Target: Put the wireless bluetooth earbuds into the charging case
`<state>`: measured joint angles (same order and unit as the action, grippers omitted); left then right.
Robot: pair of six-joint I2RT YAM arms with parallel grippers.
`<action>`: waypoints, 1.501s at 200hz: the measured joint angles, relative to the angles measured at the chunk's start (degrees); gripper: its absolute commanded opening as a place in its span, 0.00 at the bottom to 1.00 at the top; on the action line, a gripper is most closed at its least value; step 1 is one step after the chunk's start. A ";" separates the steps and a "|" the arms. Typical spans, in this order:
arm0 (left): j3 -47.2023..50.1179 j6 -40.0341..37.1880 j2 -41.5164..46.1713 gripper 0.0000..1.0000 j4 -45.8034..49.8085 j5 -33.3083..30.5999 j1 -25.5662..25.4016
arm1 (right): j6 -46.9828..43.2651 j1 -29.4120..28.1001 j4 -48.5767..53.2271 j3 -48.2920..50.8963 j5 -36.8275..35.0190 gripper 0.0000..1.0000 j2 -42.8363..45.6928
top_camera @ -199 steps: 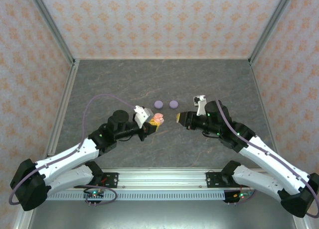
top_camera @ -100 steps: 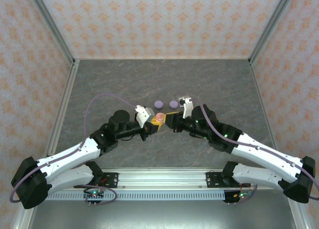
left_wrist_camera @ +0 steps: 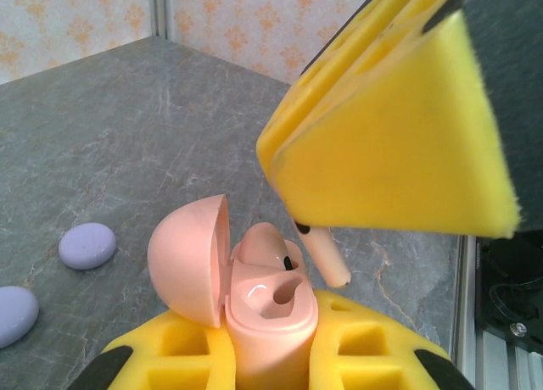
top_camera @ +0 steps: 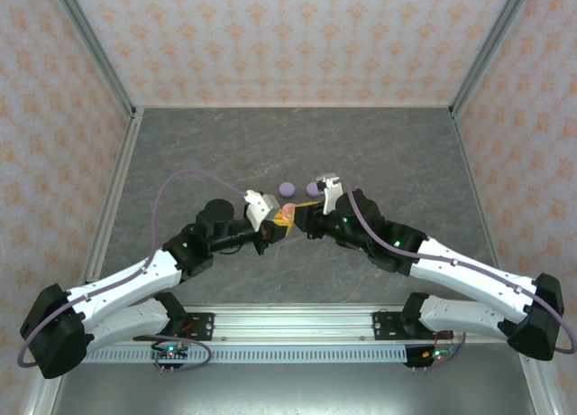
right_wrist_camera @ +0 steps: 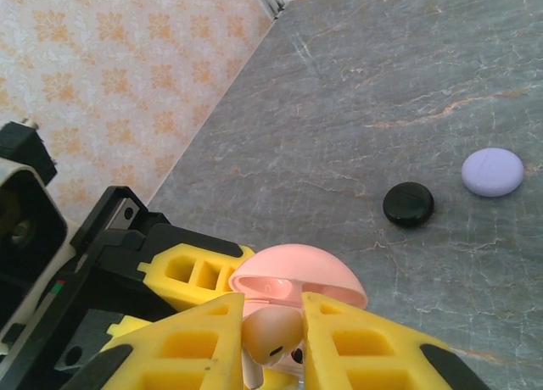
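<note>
- Low centre of the left wrist view, my left fingers (left_wrist_camera: 348,343) are clamped on the open pink charging case (left_wrist_camera: 270,309), one earbud (left_wrist_camera: 259,242) seated inside.
- My right fingers (right_wrist_camera: 339,343) pinch a second pink earbud (left_wrist_camera: 325,253) just above the empty socket.
- Two lavender discs lie on the bench (left_wrist_camera: 127,110) at left.
</note>
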<state>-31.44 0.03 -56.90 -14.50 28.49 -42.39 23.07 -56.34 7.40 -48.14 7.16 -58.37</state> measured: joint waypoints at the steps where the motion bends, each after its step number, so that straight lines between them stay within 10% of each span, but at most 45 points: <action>1: 0.00 0.00 0.00 0.00 0.00 0.00 0.00 | -0.02 0.00 0.00 0.00 -0.04 0.21 -0.04; 300: 0.00 1.49 -0.28 0.00 -0.79 0.22 -0.02 | -1.29 -0.09 -1.81 1.05 -2.23 0.21 -0.85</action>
<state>-31.44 1.52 -57.19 -15.29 28.71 -42.41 21.78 -56.42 5.58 -47.09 4.93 -59.22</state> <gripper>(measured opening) 0.153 0.209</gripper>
